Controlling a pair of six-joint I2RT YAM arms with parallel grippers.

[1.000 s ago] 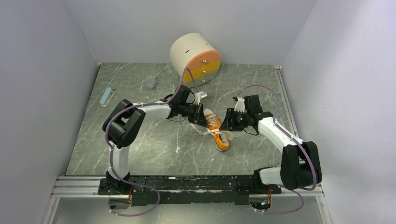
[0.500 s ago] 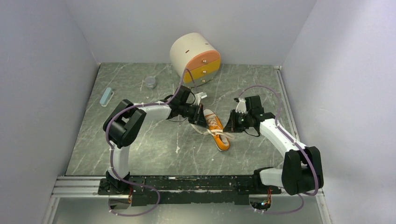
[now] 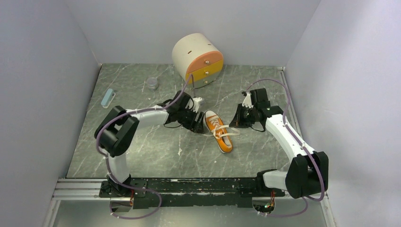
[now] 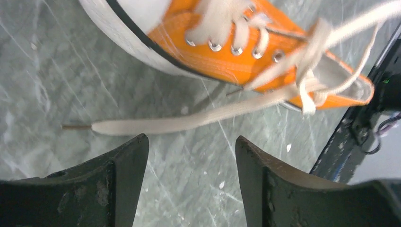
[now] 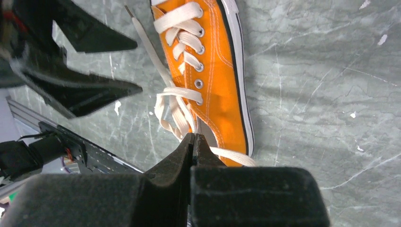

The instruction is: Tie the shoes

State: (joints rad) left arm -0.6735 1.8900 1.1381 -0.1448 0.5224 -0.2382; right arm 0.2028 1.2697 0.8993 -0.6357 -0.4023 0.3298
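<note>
The orange shoe lies on the marble table, toe toward the back, its white laces loose. My left gripper stands open just left of the toe end, nothing between its fingers. In the left wrist view the shoe fills the top, and one free lace lies flat on the table just beyond the open gripper. My right gripper is shut on the other lace at the shoe's opening. From above, that lace runs from the shoe to the right gripper.
A round cream drawer unit with orange and yellow fronts stands at the back. A small grey cylinder and a pale blue bar lie at the back left. Grey walls close the table on three sides.
The left gripper has opened, let go of its lace and drawn slightly back to the left. The right gripper has shut on the other lace and pulled it out to the right.
</note>
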